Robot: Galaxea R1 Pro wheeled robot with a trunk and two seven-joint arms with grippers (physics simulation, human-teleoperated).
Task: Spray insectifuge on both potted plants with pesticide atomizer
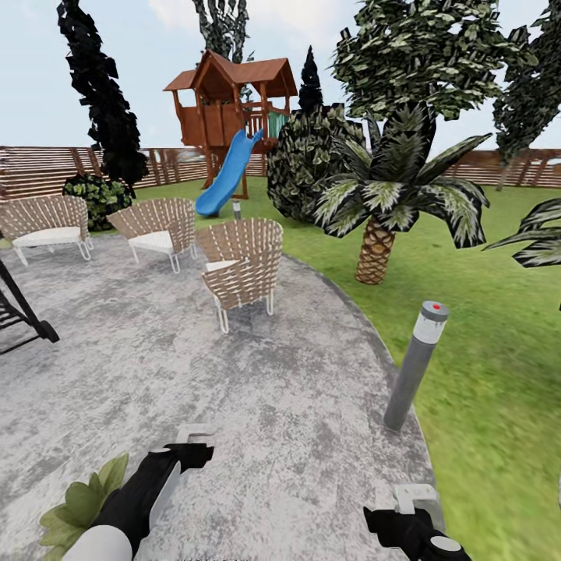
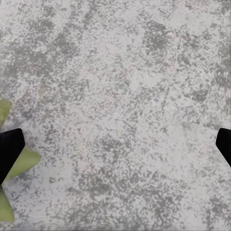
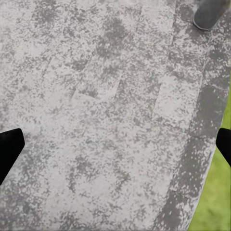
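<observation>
One potted plant (image 1: 78, 506), a low rosette of broad light-green leaves, sits on the grey paving at the bottom left, partly behind my left arm. Its leaves (image 2: 19, 163) reach into the edge of the left wrist view. My left gripper (image 1: 191, 442) hangs open over bare paving just right of the plant, with nothing between its fingers (image 2: 9, 149). Over the paving near its curved edge, my right gripper (image 1: 413, 499) is open and empty too, its fingertips (image 3: 9, 147) wide apart. The pesticide atomizer and the second potted plant are out of view.
A grey bollard post (image 1: 414, 365) stands at the paving's edge ahead of my right gripper, its base (image 3: 211, 12) in the right wrist view. Three wicker chairs (image 1: 241, 269) stand farther ahead. Lawn (image 1: 499, 374), a palm (image 1: 375, 249), bushes, a playhouse with a blue slide (image 1: 226, 175) and a slatted fence lie beyond.
</observation>
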